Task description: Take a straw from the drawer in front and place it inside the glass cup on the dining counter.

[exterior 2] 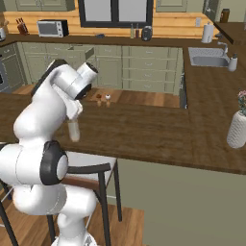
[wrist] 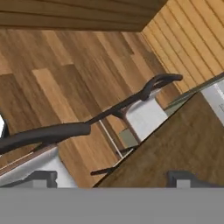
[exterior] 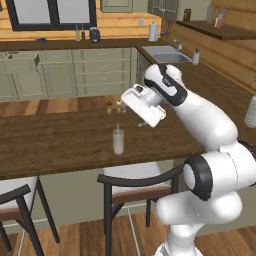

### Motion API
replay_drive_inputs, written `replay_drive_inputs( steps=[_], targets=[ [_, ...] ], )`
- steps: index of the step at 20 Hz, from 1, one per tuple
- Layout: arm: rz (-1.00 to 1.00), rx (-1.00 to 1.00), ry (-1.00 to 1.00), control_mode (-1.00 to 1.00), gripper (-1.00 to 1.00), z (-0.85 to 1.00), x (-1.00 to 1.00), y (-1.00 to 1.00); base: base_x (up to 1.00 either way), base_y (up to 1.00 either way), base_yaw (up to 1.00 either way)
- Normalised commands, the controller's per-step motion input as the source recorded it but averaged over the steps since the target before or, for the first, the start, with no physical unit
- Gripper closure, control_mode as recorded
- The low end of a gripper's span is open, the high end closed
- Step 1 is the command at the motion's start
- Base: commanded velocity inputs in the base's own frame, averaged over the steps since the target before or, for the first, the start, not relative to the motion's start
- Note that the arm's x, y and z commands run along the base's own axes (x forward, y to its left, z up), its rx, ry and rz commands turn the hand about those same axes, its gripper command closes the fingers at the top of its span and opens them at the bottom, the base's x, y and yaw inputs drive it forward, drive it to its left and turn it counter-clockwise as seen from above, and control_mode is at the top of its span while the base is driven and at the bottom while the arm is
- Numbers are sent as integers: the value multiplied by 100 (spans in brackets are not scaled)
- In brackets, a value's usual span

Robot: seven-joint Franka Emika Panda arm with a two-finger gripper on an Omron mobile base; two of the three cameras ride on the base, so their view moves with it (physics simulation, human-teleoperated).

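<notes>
Standing upright in the cup (exterior: 118, 141), the straw (exterior: 118, 127) is seen as a thin pale stick whose tip rises a little above the rim. The cup rests on the counter (exterior: 60, 145), near its front edge and above the nearer chair (exterior: 135, 181). In the right base view the cup (exterior 2: 73, 130) is partly hidden behind the arm.

The gripper (wrist: 111, 177) hangs just beside the cup, up and to its right in the left base view, and nothing is held in it. Its jaws are spread wide apart, as the two dark tips far from each other in the hand view show. That view looks past the counter edge to a chair and the floor, so the hand is judged to be tilted away from the cup.

The straw is judged to be very light, stiff and slippery, and easily knocked askew. If it had to be taken again, it would best be pinched near its middle or upper end, across its width, with a gentle closing. The cup is judged fragile and easily tipped, so it should be kept clear of when the arm is drawn off.

The drawer (exterior: 22, 63) is seen pulled out at the far cabinets beyond the counter. The placing is judged done.
</notes>
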Motion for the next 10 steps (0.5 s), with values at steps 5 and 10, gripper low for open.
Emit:
replay_drive_inputs(
  steps=[5, 10],
  targets=[
    [0, -41, -29, -100, -100, 0, -78, 20, 0, 0, 0],
    [1, -35, -6, -100, -100, -3, -56, 16, 0, 0, 0]
  ],
)
